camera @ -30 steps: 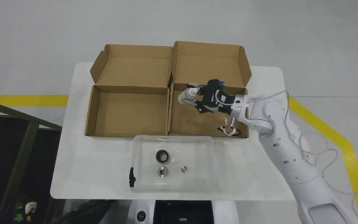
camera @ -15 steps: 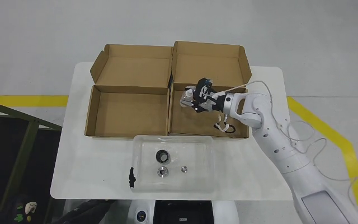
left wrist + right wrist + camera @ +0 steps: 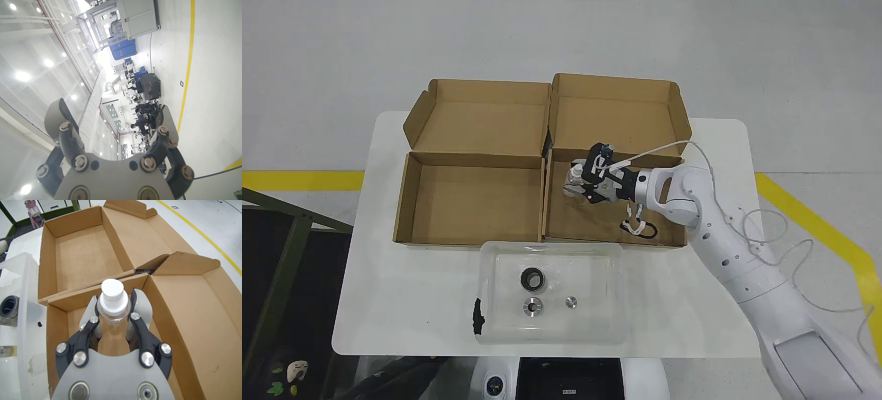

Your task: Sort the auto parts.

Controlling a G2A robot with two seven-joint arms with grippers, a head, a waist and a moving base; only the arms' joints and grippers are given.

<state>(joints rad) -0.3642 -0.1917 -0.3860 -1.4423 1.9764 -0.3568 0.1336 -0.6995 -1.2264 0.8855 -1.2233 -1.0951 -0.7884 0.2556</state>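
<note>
Right gripper [image 3: 114, 306], jaws clamped on the white-capped bottle [image 3: 112, 289], mid-frame over the nearer cardboard box [image 3: 75, 304]. Best lower it close to the floor, then part the jaws gently so it won't roll.

The right pincer [image 3: 114, 303] hides the white-capped part [image 3: 112, 288] below its cap.

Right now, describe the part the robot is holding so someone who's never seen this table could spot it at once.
On the white table stand two open cardboard boxes; look over the one on the robot's right. There the right end effector is shut on a small clear bottle-like part with a round white cap, unlike the metal parts lying in the clear bin.
</note>
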